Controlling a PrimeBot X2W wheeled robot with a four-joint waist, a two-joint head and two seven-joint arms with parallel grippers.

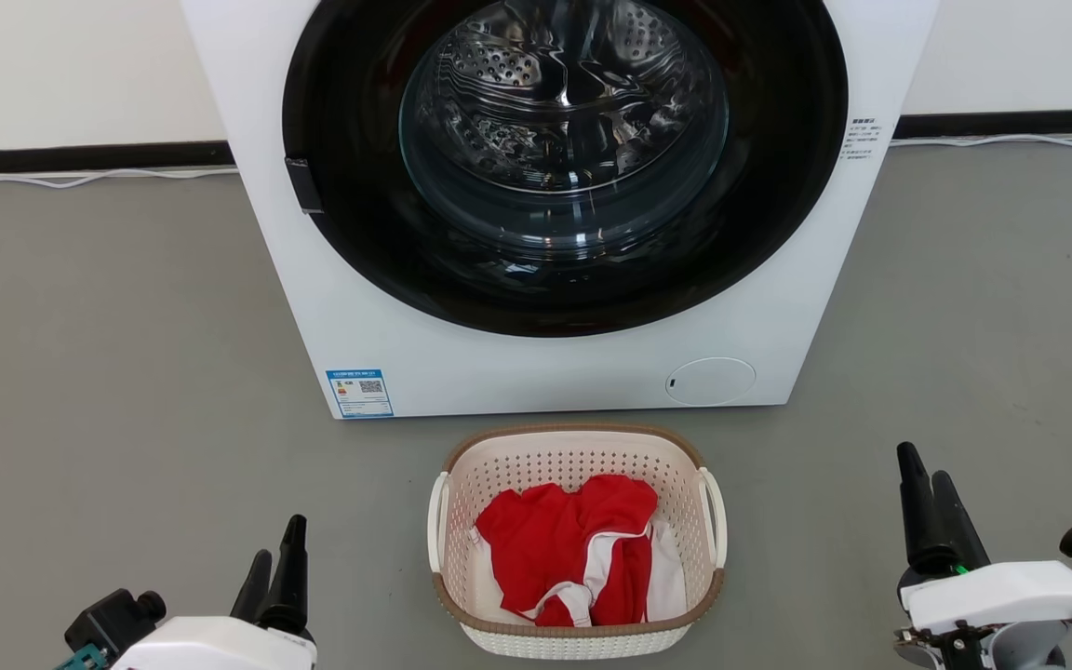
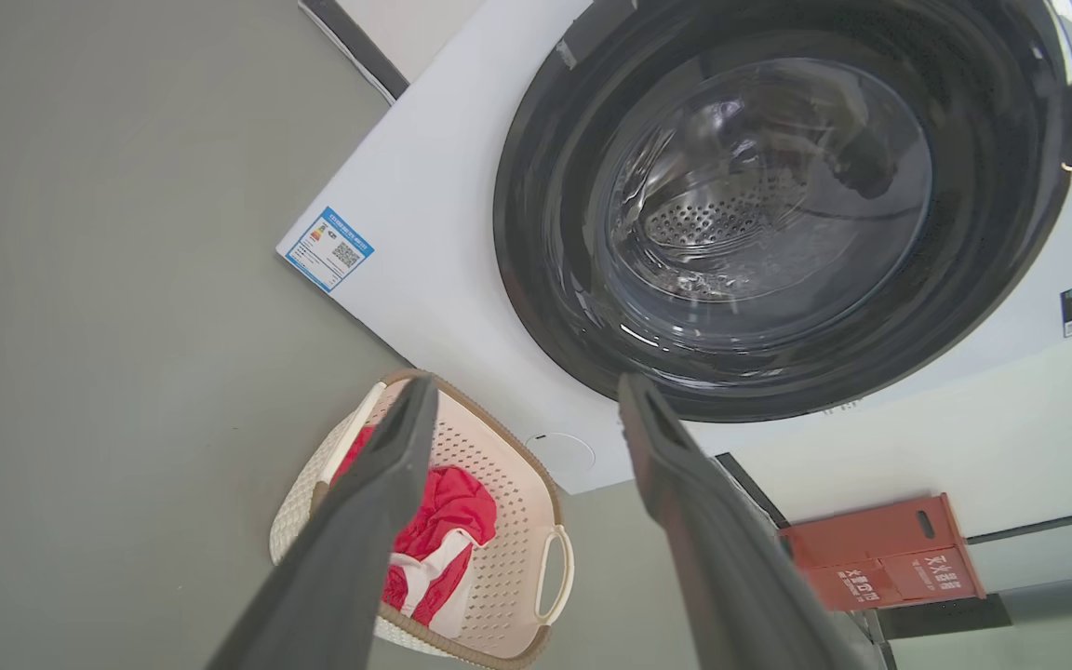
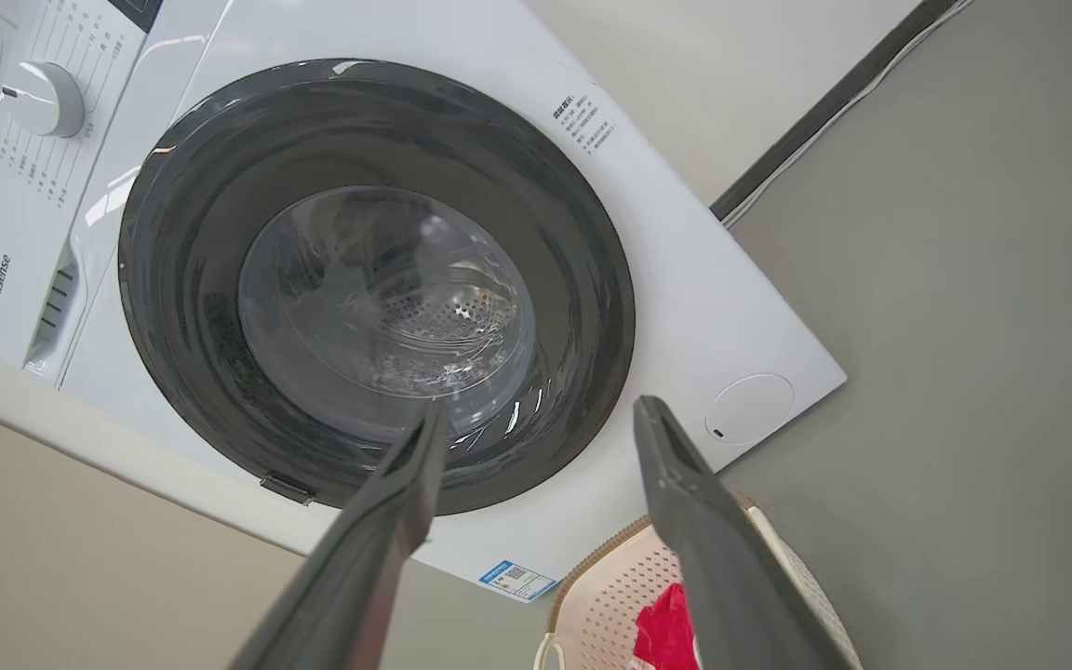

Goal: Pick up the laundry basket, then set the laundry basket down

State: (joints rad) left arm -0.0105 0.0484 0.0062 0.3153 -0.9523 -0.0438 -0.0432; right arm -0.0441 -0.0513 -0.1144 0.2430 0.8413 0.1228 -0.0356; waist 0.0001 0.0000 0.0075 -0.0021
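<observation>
The laundry basket (image 1: 577, 456), cream perforated plastic with a brown rim band and white side handles, stands on the grey floor in front of the washing machine. Red and white clothes (image 1: 578, 549) lie inside it. My left gripper (image 1: 277, 551) sits at the lower left, well to the basket's left, open and empty. At the lower right my right gripper (image 1: 927, 475) is also open, apart from the basket. The left wrist view shows the basket (image 2: 508, 484) behind my left gripper (image 2: 522, 395). In the right wrist view the basket (image 3: 610, 596) peeks out below my right gripper (image 3: 541, 417).
A large white washing machine (image 1: 424, 326) with a dark round door stands right behind the basket. A white cable (image 1: 80, 177) runs along the wall base. A red box (image 2: 880, 554) sits by the wall. Open grey floor (image 1: 108, 372) lies on both sides.
</observation>
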